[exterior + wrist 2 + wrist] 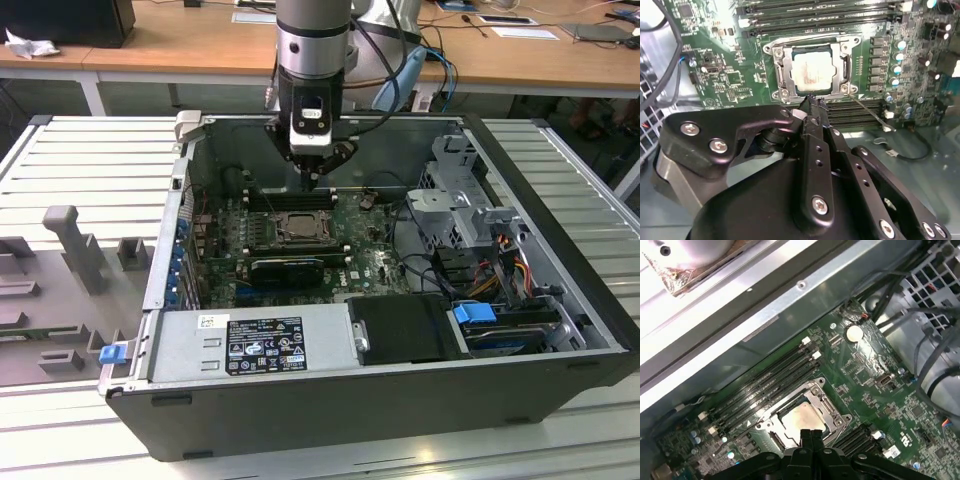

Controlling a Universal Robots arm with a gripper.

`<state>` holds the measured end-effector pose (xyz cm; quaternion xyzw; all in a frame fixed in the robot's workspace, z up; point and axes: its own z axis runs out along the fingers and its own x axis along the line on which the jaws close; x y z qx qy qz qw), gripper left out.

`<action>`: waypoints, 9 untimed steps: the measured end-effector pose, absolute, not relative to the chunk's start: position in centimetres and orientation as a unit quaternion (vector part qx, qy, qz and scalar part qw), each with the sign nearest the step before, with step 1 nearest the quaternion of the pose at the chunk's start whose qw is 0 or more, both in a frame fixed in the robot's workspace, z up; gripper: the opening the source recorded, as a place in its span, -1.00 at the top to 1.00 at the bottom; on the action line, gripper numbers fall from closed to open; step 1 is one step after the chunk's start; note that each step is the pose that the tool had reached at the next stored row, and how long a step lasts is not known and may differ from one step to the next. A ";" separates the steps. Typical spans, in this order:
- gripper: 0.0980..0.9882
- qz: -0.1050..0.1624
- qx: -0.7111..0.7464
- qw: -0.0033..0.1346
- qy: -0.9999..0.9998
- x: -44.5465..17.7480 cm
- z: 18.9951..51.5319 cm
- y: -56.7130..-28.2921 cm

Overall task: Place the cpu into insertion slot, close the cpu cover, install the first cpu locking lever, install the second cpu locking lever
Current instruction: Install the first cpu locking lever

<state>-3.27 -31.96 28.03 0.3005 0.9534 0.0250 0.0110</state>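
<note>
Nearest us in both wrist views, the gripper (809, 101) (811, 433) has its fingers pressed together, seemingly pinching nothing, just over the insertion slot (769, 49). Beyond, we see the cpu (812, 74) seated there under the cpu cover (786, 67), which looks closed. Memory slots (815, 15) lie farther off.
</note>
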 end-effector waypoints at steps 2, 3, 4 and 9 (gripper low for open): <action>0.98 0.026 0.283 0.013 0.959 -3.3 28.0 -32.0; 0.98 0.026 0.277 0.013 0.960 -3.3 28.0 -32.0; 0.98 0.027 0.269 0.014 0.963 -3.3 28.0 -32.0; 0.98 0.028 0.226 0.015 0.974 -3.3 28.0 -32.0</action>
